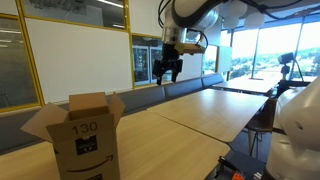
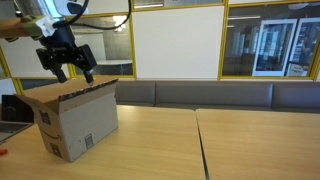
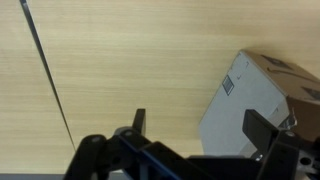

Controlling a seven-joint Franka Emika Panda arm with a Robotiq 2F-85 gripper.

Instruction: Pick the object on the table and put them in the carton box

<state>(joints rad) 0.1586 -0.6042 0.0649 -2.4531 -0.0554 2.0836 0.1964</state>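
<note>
Looking everywhere, I can spot just one small orange item on the table (image 2: pixel 200 140), at the left edge. Maybe others are inside the carton box (image 2: pixel 80 122), can't tell. The gripper (image 2: pixel 66 68) hangs up near it, jaws wide, empty. The box looks light, with stiff-ish walls and floppy flaps, so I'd grab a wall edge.

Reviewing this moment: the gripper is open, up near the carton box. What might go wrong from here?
1. The open gripper looks empty and hangs off to the side of the carton box, higher than its flaps. Moving over too low could snag a flap or shove the box.
2. Only one view shows a small item on the table, at the left edge. The things to pick may lie partly out of frame, so a reach could start without a clearly visible target.
</note>
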